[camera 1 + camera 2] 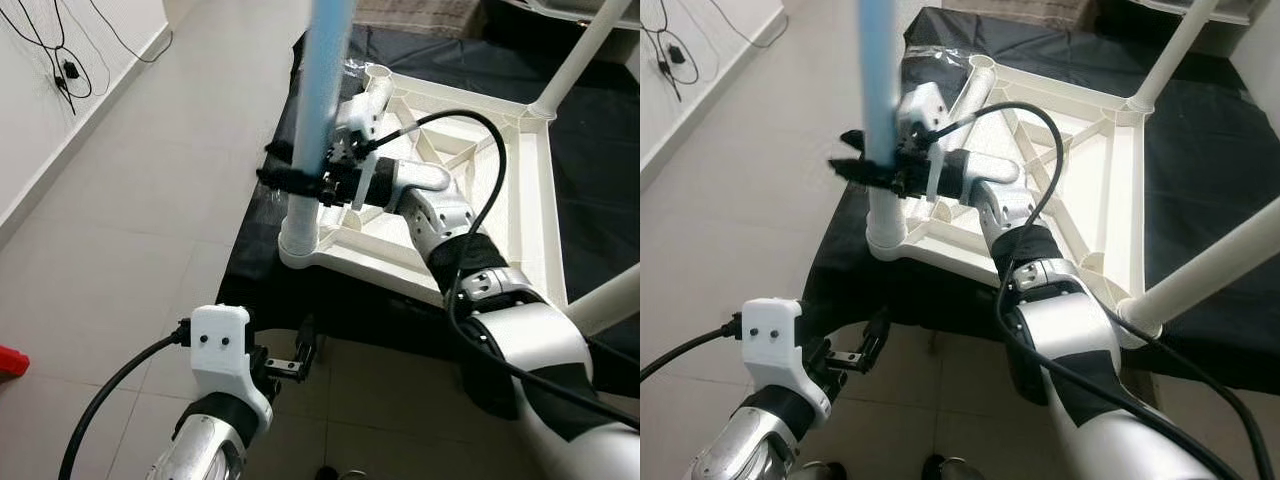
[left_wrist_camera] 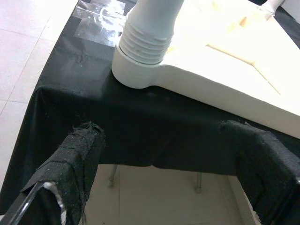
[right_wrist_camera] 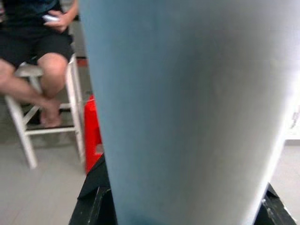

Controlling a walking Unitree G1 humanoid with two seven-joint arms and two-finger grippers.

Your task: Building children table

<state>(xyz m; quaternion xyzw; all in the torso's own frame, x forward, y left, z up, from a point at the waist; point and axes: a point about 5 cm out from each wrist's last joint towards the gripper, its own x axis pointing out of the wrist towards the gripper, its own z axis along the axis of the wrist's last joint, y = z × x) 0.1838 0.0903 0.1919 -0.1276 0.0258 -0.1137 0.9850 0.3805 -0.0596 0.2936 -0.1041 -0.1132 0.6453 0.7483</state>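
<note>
A white table top [image 1: 553, 190] lies upside down on a black cloth [image 1: 600, 130]. A pale blue-white leg [image 1: 322, 80] stands upright in its near left corner socket [image 1: 300, 245], and my right gripper [image 1: 297, 181] is shut around it just above the socket. In the right wrist view the leg [image 3: 187, 112] sits close between the fingers. Its threaded base [image 2: 147, 33] shows above the socket in the left wrist view. My left gripper [image 1: 300, 355] hangs open, low in front of the cloth's near edge, holding nothing. Two more white legs [image 1: 590, 50] [image 1: 612, 300] stand at the right corners.
Pale tiled floor [image 1: 150, 200] lies to my left, with black cables [image 1: 62, 65] along the wall and a red object [image 1: 10, 360] at the floor's edge. A person [image 3: 37, 51] sits on a white stool [image 3: 23, 122] beside a red box [image 3: 92, 126].
</note>
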